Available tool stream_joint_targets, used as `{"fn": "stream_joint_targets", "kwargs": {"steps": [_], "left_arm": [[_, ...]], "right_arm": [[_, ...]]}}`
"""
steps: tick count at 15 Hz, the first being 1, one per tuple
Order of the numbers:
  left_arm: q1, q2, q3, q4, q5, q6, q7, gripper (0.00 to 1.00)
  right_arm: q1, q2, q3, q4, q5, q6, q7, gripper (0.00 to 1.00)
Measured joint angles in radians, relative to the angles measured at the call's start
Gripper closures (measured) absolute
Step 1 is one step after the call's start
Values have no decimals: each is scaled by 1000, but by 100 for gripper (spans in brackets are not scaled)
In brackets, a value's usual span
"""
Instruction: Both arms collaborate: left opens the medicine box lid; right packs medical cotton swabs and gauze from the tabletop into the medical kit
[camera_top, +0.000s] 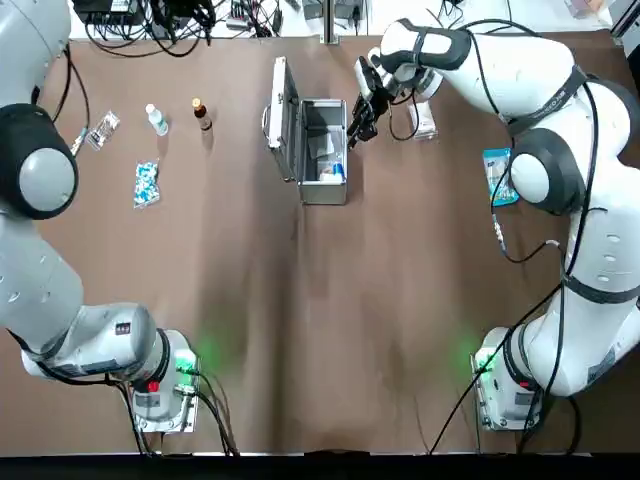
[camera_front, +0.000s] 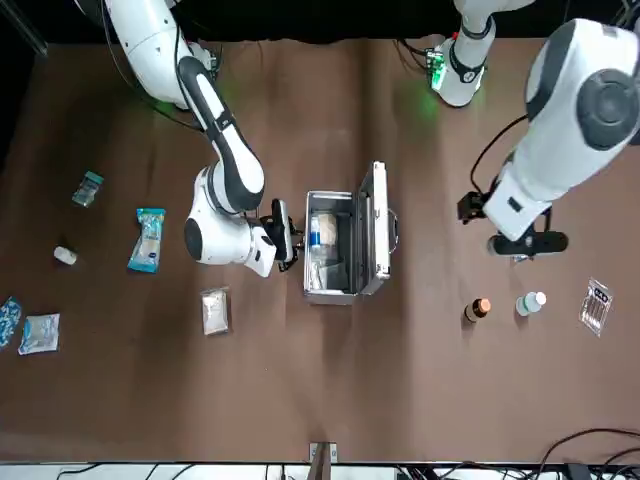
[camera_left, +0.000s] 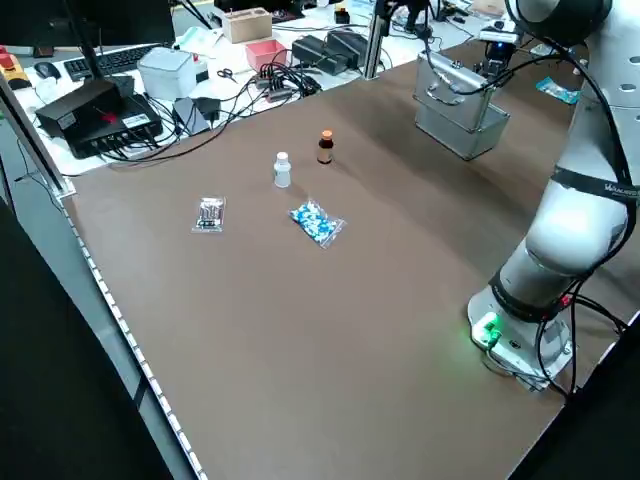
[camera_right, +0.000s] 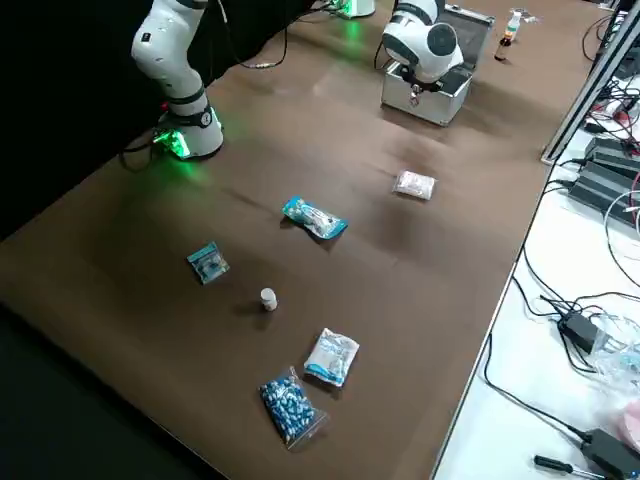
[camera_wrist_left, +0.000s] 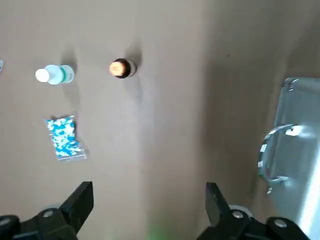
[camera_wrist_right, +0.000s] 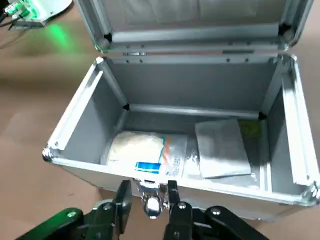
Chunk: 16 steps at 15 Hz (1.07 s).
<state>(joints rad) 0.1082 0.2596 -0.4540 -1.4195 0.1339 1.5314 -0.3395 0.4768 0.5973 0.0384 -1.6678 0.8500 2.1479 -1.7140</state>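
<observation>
The left black claw (camera_wrist_left: 150, 207), spread wide, hovers beside the silver metal case (camera_top: 325, 152); the right black claw (camera_wrist_right: 151, 200), its tips parted around the case's front latch (camera_wrist_right: 152, 206), perhaps steadies it for packing.

Right side view: the right arm (camera_right: 425, 42) covers part of the medical kit (camera_right: 450, 85). Left wrist view: the case's far right portion is cut off by the picture's edge. Right wrist view: print on the white-and-blue packet (camera_wrist_right: 136, 150) inside is illegible; it is possibly gauze. Top view: the left gripper lies outside the frame.
</observation>
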Motion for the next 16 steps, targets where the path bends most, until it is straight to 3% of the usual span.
{"fn": "stream_joint_targets", "kwargs": {"steps": [5,6,9,10,14,16], "left_arm": [[129,-24,0,17,-51,-28,99,1],[142,-25,1,27,-52,-31,102,1],[154,-34,21,40,-52,-35,102,0],[133,-39,50,40,-52,-35,102,0],[-38,-67,274,42,-90,-31,104,0],[-77,-86,326,36,-100,-12,108,0]], "right_arm": [[-56,-30,-2,15,-14,-85,-1,58],[-77,-31,-2,24,-24,-108,-2,53],[-140,-34,-10,94,-86,-205,11,52],[-167,-36,-13,124,-94,-244,37,52],[-253,-42,-21,228,-164,-311,149,43],[-266,-43,-25,280,-209,-312,223,40]]}}
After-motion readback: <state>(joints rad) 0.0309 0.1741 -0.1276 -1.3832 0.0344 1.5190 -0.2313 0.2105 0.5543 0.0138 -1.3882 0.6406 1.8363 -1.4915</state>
